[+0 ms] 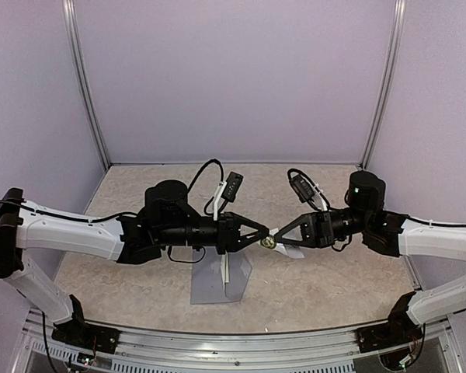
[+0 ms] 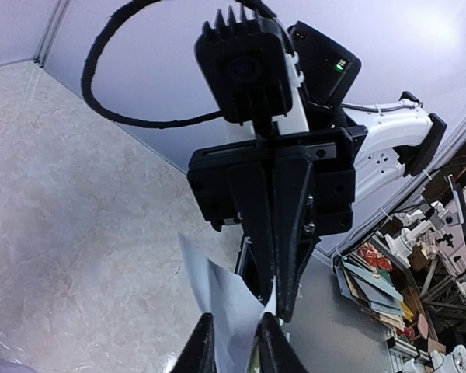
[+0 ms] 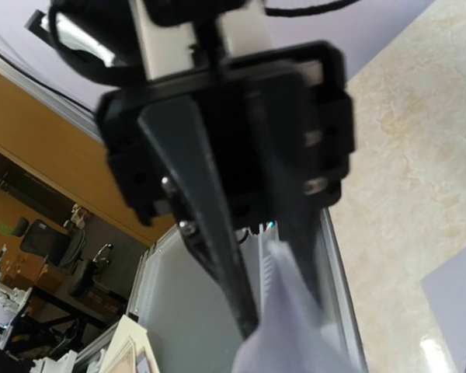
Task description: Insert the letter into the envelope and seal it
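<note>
Both arms have white shells on the long links (left arm (image 1: 70, 229), right arm (image 1: 443, 237)), with black joint housings (image 1: 165, 203) and black bases (image 1: 78, 332). The left tool (image 1: 265, 233) and right tool (image 1: 279, 232) are black with tapering wedge fingers. Silver screw heads (image 3: 314, 185) sit in the mounting block. Each wrist camera (image 1: 231, 186) is black and fed by a looped black cable (image 1: 206, 172). A green indicator lamp (image 1: 357, 189) is lit on the right arm.

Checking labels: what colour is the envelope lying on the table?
The envelope is grey-blue; top external view shows it best.
</note>
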Available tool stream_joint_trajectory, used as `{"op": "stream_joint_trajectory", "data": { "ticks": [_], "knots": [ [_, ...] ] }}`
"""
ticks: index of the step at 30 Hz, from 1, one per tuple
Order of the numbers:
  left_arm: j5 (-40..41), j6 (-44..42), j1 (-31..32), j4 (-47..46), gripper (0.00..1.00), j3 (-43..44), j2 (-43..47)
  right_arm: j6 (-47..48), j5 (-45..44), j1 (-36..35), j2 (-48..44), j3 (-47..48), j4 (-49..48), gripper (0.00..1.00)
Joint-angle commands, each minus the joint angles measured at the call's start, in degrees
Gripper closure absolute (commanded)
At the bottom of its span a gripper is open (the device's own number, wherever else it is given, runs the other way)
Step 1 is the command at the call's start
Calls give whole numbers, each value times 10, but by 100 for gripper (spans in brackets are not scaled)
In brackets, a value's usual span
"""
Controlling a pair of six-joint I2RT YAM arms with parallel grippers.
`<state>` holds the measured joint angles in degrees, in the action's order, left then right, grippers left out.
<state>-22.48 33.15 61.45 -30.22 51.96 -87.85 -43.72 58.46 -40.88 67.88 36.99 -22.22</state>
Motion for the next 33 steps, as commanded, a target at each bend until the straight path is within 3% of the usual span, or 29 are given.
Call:
{"op": "stream_joint_trajectory", "data": {
  "ticks": [1,6,14,15,22,29,33],
  "knots": [
    [28,3,-2,-16,72,-9,10,12,-24,-9,-20,7,16,100],
    [11,38,-2,-60,61,-36,10,16,-56,-7,-15,13,32,100],
    [-3,62,1,-92,55,-57,6,14,-69,-7,-8,17,36,100],
    [-2,62,1,-94,58,-59,7,14,-68,-7,-8,16,36,100],
    [-10,65,1,-107,99,-58,1,-2,-46,-8,-14,7,11,100],
    [3,63,1,-121,100,-60,1,-45,11,-10,-28,-21,-81,100],
    [6,62,1,-126,100,-58,1,-48,16,-11,-34,-27,-87,100]
  ]
}}
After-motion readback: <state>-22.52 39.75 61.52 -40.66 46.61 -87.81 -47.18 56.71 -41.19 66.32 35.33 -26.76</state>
